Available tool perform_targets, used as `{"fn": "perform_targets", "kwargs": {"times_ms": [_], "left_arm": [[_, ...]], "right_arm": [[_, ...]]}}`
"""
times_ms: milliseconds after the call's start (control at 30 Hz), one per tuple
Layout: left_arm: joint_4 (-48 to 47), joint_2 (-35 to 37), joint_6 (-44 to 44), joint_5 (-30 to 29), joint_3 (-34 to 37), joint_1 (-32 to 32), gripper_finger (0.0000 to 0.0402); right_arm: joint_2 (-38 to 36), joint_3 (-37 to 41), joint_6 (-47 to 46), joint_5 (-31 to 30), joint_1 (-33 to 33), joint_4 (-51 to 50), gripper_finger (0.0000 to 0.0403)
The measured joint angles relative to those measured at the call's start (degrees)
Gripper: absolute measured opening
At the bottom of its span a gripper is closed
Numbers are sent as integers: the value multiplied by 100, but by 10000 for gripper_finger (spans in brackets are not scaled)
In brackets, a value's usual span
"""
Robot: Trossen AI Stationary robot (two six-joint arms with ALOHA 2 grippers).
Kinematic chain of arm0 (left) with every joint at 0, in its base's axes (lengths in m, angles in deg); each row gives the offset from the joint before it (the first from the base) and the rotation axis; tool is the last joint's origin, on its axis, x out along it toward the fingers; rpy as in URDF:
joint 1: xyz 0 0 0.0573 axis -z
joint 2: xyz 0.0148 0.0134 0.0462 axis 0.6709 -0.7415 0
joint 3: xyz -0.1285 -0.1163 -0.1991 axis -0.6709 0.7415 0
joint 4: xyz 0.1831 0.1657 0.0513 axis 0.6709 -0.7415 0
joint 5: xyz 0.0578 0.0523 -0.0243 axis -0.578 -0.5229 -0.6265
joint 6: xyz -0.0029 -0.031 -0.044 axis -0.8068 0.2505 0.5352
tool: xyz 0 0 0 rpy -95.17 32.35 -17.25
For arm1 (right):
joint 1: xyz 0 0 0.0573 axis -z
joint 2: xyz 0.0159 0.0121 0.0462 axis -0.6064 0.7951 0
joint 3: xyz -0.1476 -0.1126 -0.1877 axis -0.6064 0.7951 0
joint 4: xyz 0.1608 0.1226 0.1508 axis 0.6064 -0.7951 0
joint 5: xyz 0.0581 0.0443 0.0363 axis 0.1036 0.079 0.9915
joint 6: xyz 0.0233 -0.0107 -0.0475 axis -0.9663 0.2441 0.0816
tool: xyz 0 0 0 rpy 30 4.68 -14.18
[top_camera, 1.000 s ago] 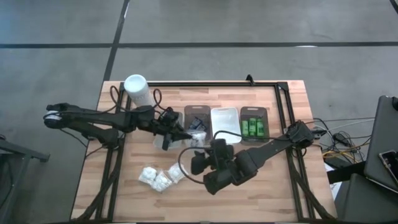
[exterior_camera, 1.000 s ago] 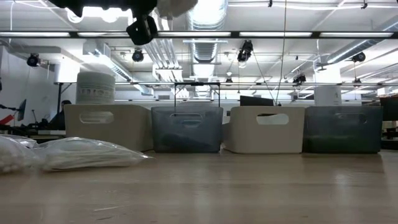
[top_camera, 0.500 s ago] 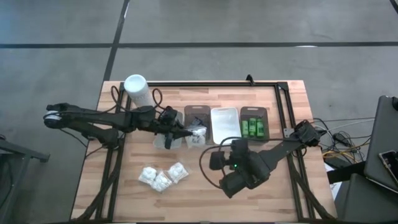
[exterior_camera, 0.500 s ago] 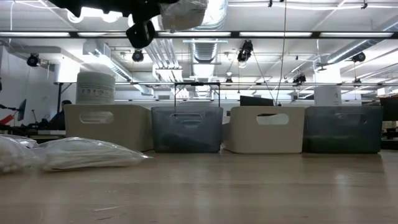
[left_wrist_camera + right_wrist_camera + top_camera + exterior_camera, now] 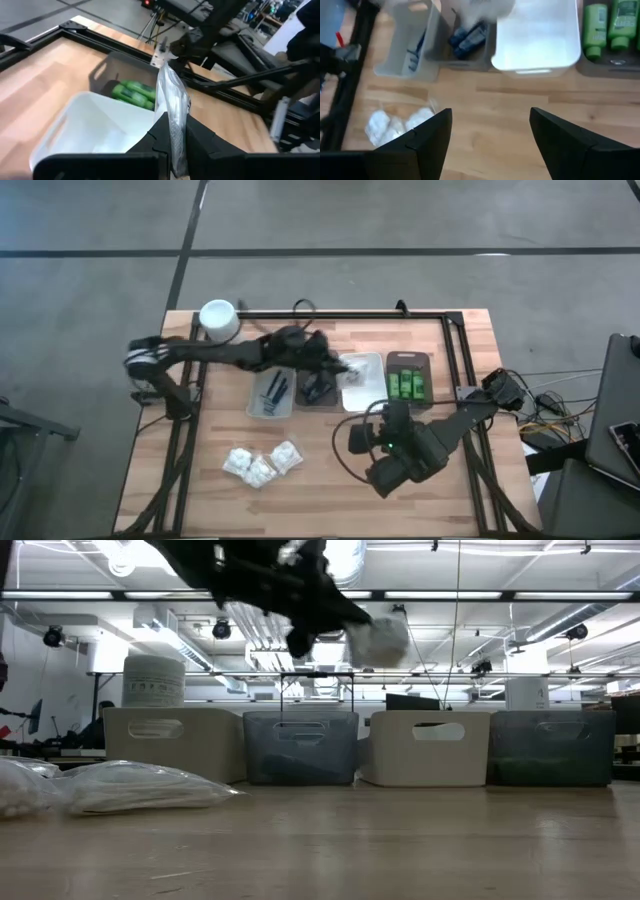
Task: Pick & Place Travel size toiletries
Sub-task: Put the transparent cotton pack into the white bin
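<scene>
My left gripper (image 5: pixel 338 365) reaches in from the table's left and is shut on a white crinkly packet (image 5: pixel 172 95), which hangs in the air over the white tray (image 5: pixel 365 388). That packet shows blurred in the low view (image 5: pixel 378 640). More white packets (image 5: pixel 262 463) lie on the table near its front. Green bottles (image 5: pixel 408 385) lie in the rightmost dark tray, blue razors (image 5: pixel 275 390) in the grey tray and black sachets (image 5: pixel 318 388) in the brown tray. My right gripper (image 5: pixel 490 145) stands open above bare table in front of the trays, holding nothing. My left gripper pinches one end of the white packet (image 5: pixel 173 131) between its two fingers. The fingers come nearly level from the table's left. The rest of the packet sticks out past the fingertips, lifted clear above the white tray.
A tall white cylindrical container (image 5: pixel 218 320) stands at the far left corner. The four trays sit side by side in a row across the table's middle (image 5: pixel 300 745). A dark frame rail (image 5: pixel 340 315) runs along the far and right edges. Bare wood lies before the trays.
My left gripper has swung toward the table's right and a little toward the far edge, carrying the white packet from over the brown tray to over the white tray. My right arm has drawn back toward the table's right, away from the loose packets.
</scene>
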State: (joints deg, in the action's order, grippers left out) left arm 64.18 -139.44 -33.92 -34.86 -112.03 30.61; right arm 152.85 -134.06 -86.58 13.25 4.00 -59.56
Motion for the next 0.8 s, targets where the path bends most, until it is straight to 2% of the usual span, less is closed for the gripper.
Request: {"fn": "perform_targets", "kwargs": {"times_ms": [67,200,367,600,700,800], "left_arm": [[6,-480,-149,237,-417,-201,30],[-52,-1334,-303,263,-1122,-369,30],[-170,-2066,-818,-159,-1656,-381,30],[-607,-2415,-1162,-1274,-1842,-483,30],[-594,-2463,-1087,-1277,-1842,-529,35],[-731,-2516,-997,-1270,-1842,-531,56]], "right_arm": [[-78,134,-62,21,-86,5,256],[-320,446,-328,16,-208,-1,252],[-535,784,-404,10,-230,4,264],[-820,1086,-402,-118,-230,8,285],[-867,1144,-400,-148,-228,1,293],[-872,1149,-353,-203,-228,2,302]]}}
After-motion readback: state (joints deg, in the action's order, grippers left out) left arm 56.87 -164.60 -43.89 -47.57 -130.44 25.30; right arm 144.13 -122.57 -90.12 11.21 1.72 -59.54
